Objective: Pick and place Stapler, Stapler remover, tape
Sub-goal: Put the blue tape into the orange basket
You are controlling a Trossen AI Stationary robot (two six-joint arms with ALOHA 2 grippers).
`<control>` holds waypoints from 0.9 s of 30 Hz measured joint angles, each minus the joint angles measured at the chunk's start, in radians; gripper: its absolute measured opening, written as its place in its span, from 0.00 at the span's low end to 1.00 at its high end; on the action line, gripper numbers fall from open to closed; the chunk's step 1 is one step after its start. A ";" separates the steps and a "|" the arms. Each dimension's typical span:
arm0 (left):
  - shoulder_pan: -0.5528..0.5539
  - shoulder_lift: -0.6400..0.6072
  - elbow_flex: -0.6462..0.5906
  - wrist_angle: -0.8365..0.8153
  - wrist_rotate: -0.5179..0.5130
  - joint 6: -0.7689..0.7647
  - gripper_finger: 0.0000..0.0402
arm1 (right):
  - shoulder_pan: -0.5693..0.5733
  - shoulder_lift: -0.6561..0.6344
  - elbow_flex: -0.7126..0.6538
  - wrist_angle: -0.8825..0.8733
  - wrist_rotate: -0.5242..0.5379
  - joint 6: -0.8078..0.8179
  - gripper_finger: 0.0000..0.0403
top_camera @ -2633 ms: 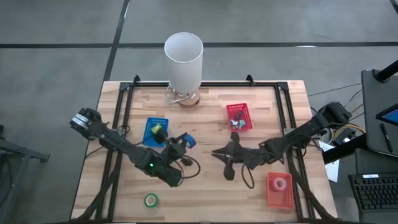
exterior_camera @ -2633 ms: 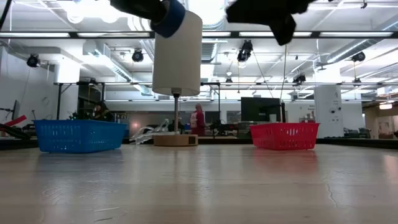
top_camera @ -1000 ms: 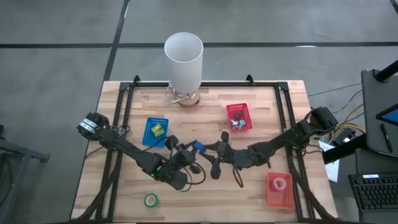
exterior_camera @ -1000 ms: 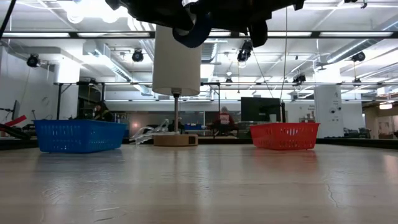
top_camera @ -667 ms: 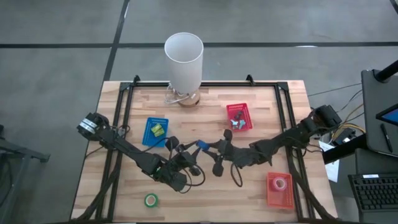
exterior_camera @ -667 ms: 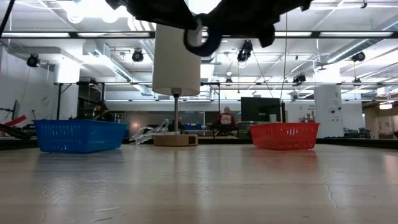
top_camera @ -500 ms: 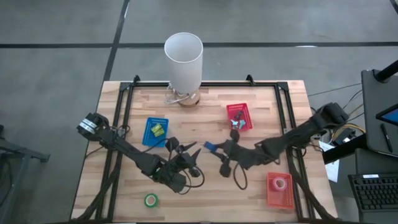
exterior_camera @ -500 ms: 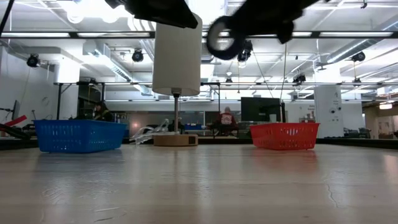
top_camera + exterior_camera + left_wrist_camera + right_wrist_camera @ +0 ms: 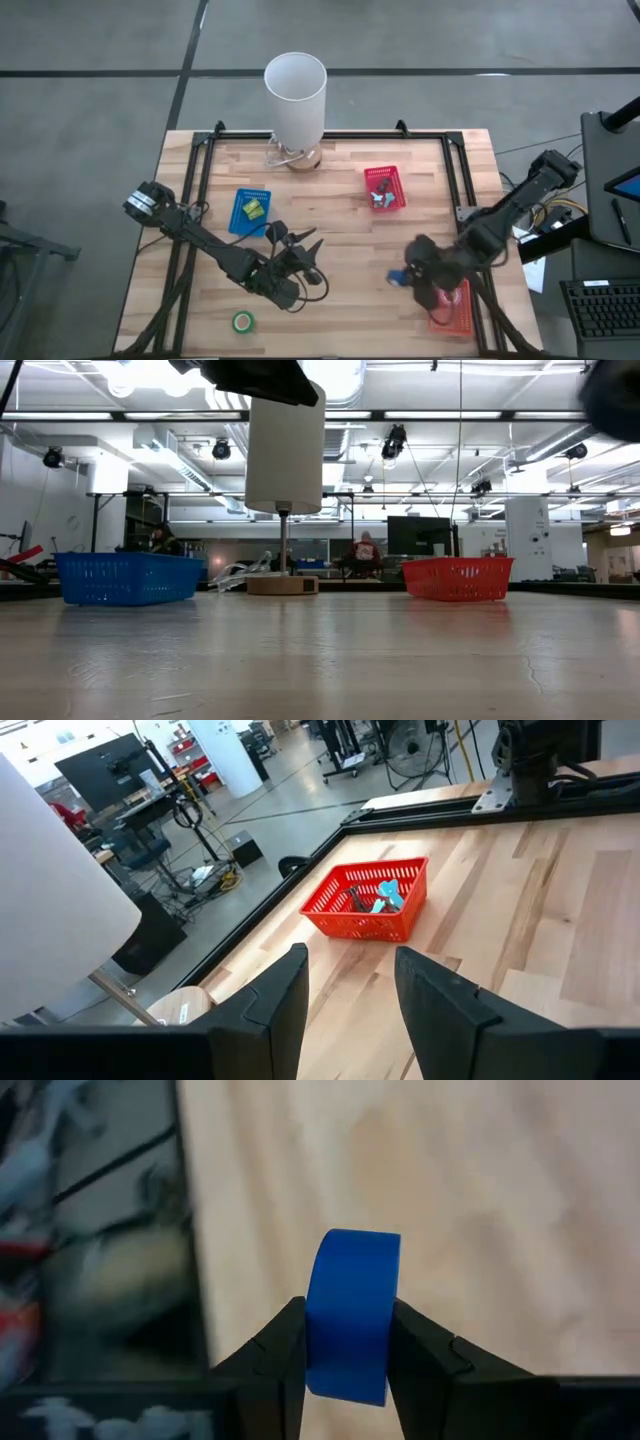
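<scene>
My right gripper (image 9: 403,278) is shut on a blue tape roll (image 9: 350,1315) above the table, just left of the near red basket (image 9: 458,312). A green tape roll (image 9: 243,321) lies flat on the table near the front edge. My left gripper (image 9: 301,244) hovers open and holds nothing over the table's middle, its fingers (image 9: 283,1005) pointing toward the far red basket (image 9: 370,902). That basket holds small dark and pale-blue pieces. Which of them is the stapler or the stapler remover I cannot tell. My right gripper pinches the blue roll between its two fingers (image 9: 425,1355), one on each flat side, beside the roll's rim (image 9: 316,1330). The outer blue band faces the wrist camera. The fingers slant down from the table's right. The roll stands on edge, lifted clear of the table.
A blue basket (image 9: 250,210) with small yellow-green pieces sits left of centre. A white-shaded lamp (image 9: 295,95) stands at the far edge. Black frame rails (image 9: 190,200) run along the table's sides. In the low view the blue basket (image 9: 128,578) and red basket (image 9: 458,578) stand far back.
The blue roll has passed from my left gripper to my right. The left gripper has opened, let go and stayed over the table's middle. My right gripper has carried the roll toward the table's right and near edges, up to the near red basket, and has tipped downward.
</scene>
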 joint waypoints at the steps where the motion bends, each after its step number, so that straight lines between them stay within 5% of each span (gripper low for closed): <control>1: 0.000 0.000 0.000 0.000 0.000 0.000 0.38 | 0.029 -0.007 0.000 -0.010 -0.028 0.037 0.26; 6: 0.000 -0.001 0.000 0.000 0.000 -0.005 0.38 | 0.170 -0.019 0.000 -0.036 -0.124 0.321 0.26; 13: 0.000 -0.001 0.000 0.000 -0.001 -0.023 0.38 | 0.328 0.025 -0.016 -0.102 -0.130 0.726 0.26; 23: 0.000 -0.001 0.000 0.000 -0.001 -0.025 0.38 | 0.420 0.073 -0.049 -0.085 -0.144 1.042 0.26; 27: 0.000 -0.001 0.000 0.000 0.004 -0.026 0.38 | 0.419 0.106 -0.054 -0.097 -0.241 1.098 0.26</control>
